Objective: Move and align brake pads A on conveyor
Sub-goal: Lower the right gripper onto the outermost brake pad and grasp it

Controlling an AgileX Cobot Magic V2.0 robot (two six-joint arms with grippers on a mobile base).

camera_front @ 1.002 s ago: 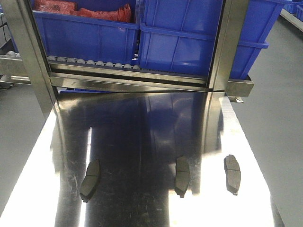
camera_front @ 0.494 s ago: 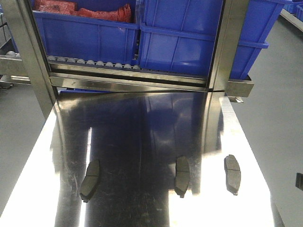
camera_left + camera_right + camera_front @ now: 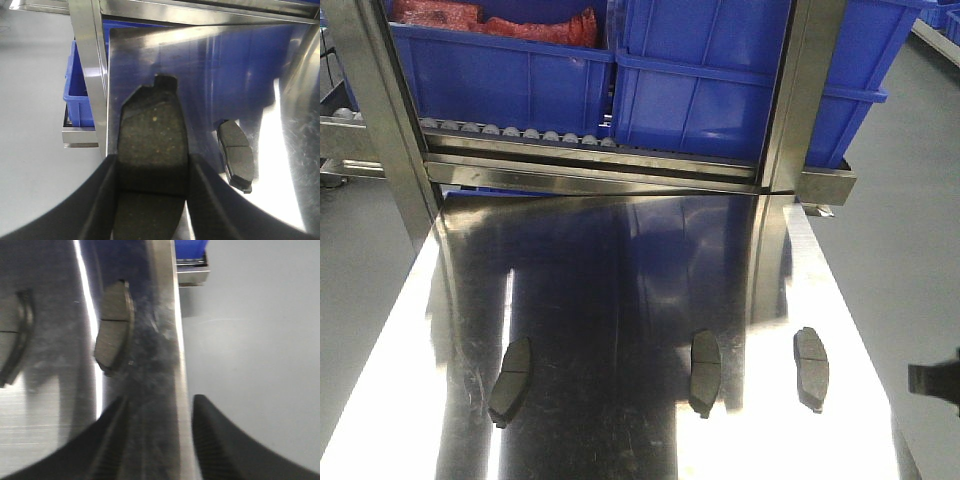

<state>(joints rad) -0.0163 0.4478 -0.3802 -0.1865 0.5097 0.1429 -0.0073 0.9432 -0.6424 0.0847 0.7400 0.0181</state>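
Note:
Three brake pads A lie on the shiny steel conveyor (image 3: 620,260): a left pad (image 3: 510,380), a middle pad (image 3: 705,372) and a right pad (image 3: 810,367). My left gripper (image 3: 152,165) is shut on another grey brake pad (image 3: 152,120), held lengthwise between its fingers over the conveyor's left side, with the left pad (image 3: 236,152) to its right. My right gripper (image 3: 160,405) is open and empty over the conveyor's right edge, just short of the right pad (image 3: 114,332). Only its dark tip (image 3: 932,385) shows in the front view. The conveyor is in view.
Blue bins (image 3: 700,90) stand on a roller rack (image 3: 520,135) behind the conveyor, one holding red parts (image 3: 500,20). Steel posts (image 3: 805,90) rise at the conveyor's far corners. Grey floor (image 3: 910,250) lies on both sides.
The right gripper's tip has come further into the front view from the right edge, moving left. The three pads on the conveyor have not moved.

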